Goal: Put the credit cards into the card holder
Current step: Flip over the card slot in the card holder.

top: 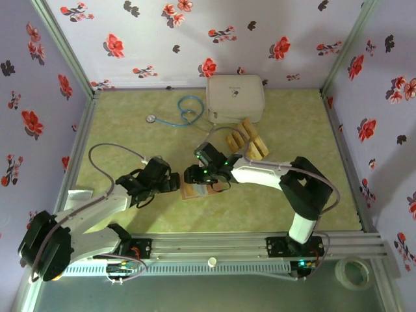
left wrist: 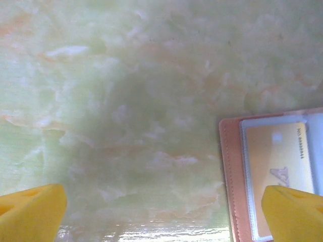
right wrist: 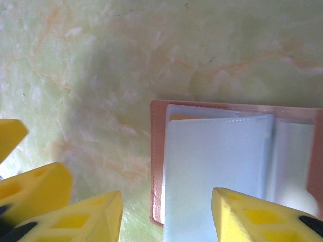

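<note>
Matt leather-like card holder (right wrist: 156,166) with glossy clear plastic sleeves (right wrist: 217,161) on smooth marble-look table (left wrist: 126,101).

Left arm (top: 84,220) and right arm (top: 260,170): white link shells, black joint housings, black bases. A thin grey cable loops along each arm. Small green lights glow at the right wrist. Fingers (right wrist: 262,217) are bright yellow plastic, moulded with square pockets.

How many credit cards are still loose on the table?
3 credit cards, clustered between the white case and right arm: one left, one middle, one right. Overlap may hide more.
</note>
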You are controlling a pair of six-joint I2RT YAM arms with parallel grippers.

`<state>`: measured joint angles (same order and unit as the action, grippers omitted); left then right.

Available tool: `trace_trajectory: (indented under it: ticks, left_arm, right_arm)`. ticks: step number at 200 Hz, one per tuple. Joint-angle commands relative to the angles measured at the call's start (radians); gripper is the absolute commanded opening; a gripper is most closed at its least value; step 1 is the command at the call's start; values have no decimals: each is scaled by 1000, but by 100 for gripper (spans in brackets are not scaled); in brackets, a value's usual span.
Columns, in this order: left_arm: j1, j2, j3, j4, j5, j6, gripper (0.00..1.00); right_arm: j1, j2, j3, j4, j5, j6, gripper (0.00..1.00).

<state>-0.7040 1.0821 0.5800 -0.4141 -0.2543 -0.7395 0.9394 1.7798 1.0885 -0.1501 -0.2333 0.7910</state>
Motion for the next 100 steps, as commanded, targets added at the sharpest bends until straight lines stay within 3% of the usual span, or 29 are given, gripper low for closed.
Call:
trace_trajectory:
  ticks: [1,45,100]
  left_arm:
    - [22,-31,-28,-43,-25,-26,100]
    - [38,-42,-38,-49,-16,-15,100]
    - [39,-14,-28,-40,4,6,100]
  right_arm:
    - [18,68,43,-1,3,29,50]
    - [23,124,63,10,-2,42,49]
    - [18,68,82,-25,14,15,50]
